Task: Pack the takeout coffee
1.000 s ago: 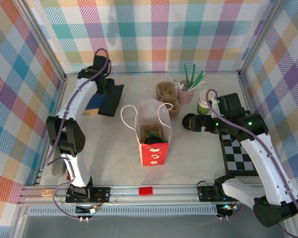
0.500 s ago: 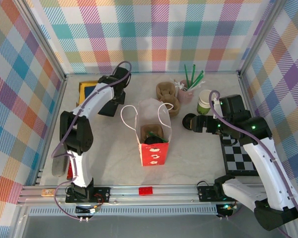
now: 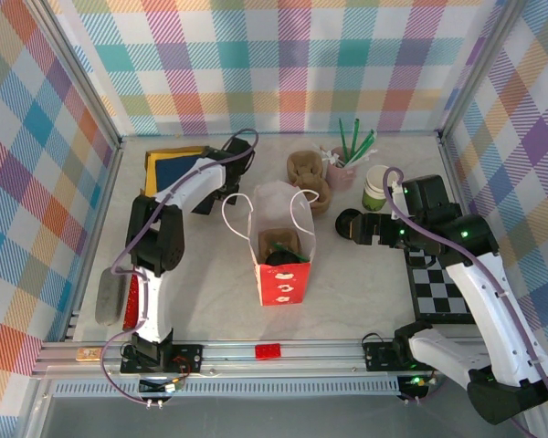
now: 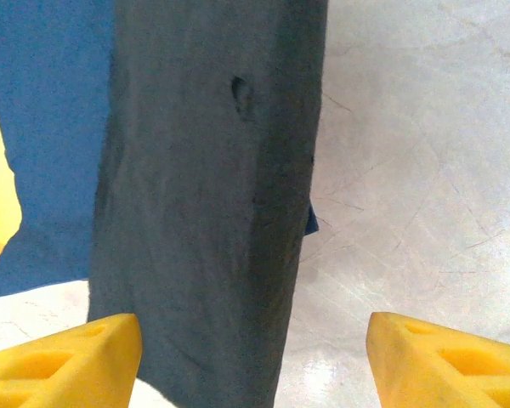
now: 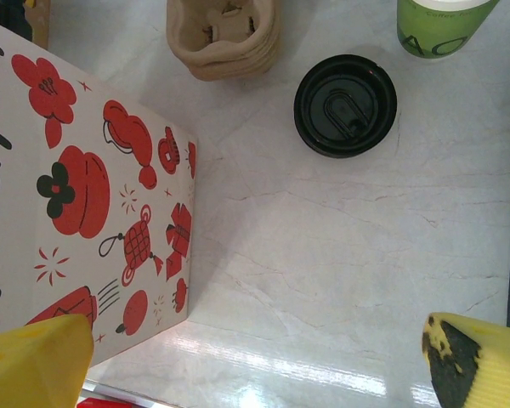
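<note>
A white paper bag [image 3: 283, 283] with red drawings stands open mid-table. Behind it sits a stack of cardboard cup carriers [image 3: 306, 172], with a pink cup of green straws [image 3: 341, 173] just beside them and a pale green cup [image 3: 376, 189] nearby. A blue cloth [image 3: 175, 167] lies far left, a black foam slab [image 4: 204, 212] over its edge. A checkered board [image 3: 438, 287] lies at the right.

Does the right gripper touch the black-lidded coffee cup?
Apart. The right wrist view shows bare table between the right gripper and the coffee cup.
</note>
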`<state>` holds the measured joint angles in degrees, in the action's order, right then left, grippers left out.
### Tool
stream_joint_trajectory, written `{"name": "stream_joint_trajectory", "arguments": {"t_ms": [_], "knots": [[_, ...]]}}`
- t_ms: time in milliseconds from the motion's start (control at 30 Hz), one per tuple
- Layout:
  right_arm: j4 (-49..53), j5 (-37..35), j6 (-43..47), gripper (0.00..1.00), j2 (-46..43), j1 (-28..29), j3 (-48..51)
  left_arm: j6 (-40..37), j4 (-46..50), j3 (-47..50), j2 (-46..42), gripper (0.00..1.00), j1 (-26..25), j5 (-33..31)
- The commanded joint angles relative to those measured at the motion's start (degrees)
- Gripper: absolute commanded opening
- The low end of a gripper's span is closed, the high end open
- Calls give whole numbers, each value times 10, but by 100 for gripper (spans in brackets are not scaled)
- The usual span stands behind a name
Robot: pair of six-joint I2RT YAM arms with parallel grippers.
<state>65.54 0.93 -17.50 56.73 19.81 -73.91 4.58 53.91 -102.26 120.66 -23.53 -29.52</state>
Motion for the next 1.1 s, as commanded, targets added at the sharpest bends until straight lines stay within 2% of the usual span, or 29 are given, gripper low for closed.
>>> {"name": "stream_joint_trajectory", "arguments": {"t_ms": [0,267,367,900,1067], "knots": [[-8,1,5,99,-5,-3,3,-13,14,-19,20,69,-5,-26],[-10,1,6,99,-4,-3,3,-27,21,-30,47,64,-5,-53],[-9,0,6,99,-3,-2,1,-31,18,-30,51,60,-5,-70],[-10,0,7,99,1,-3,-7,-56,9,-43,55,20,-5,-103],[-10,3,7,99,2,-2,-7,-59,13,-44,45,15,-5,-103]]}}
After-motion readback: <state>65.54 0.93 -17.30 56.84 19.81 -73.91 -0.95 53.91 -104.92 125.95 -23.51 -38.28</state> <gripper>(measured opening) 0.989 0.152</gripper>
